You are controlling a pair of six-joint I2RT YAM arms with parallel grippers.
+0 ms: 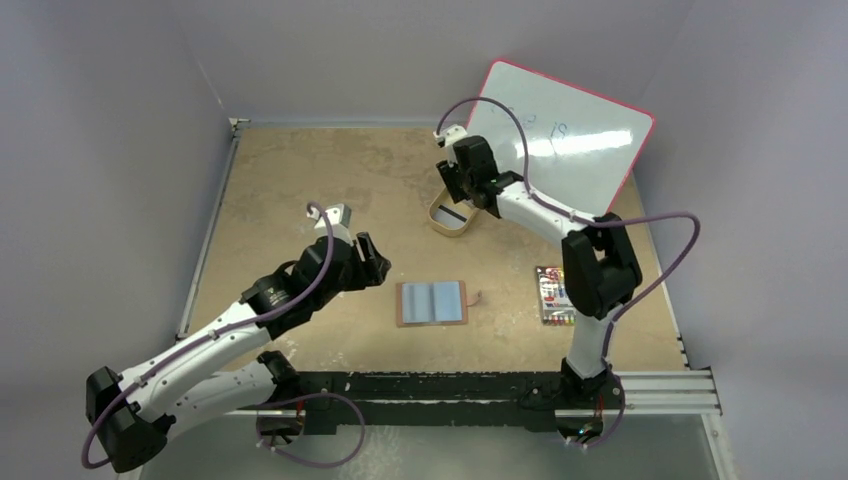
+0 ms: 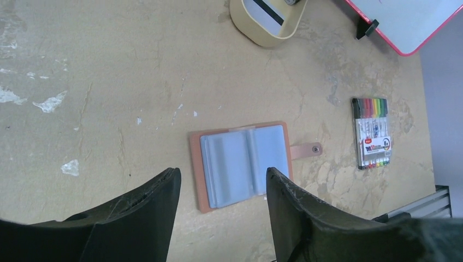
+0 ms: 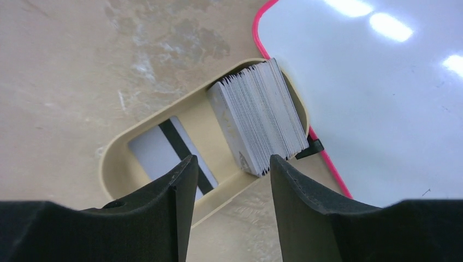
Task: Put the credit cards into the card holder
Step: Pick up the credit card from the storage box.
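Right claw (image 3: 229, 164) hangs open over the cards (image 3: 262, 117) just below — best pinch only 1, edge-on, not several.

A: Where's the top view?
B: High behind both arm bases (image 1: 580, 385), looking down and forward across the whole desk (image 1: 300, 200).
A: And the wrists?
B: Left one peers past the left pincer (image 2: 223, 173), moderately near the card holder (image 2: 240, 164). Right one hangs close above the tray (image 3: 199, 123), seemingly tilted; the left view catches that tray's edge too.
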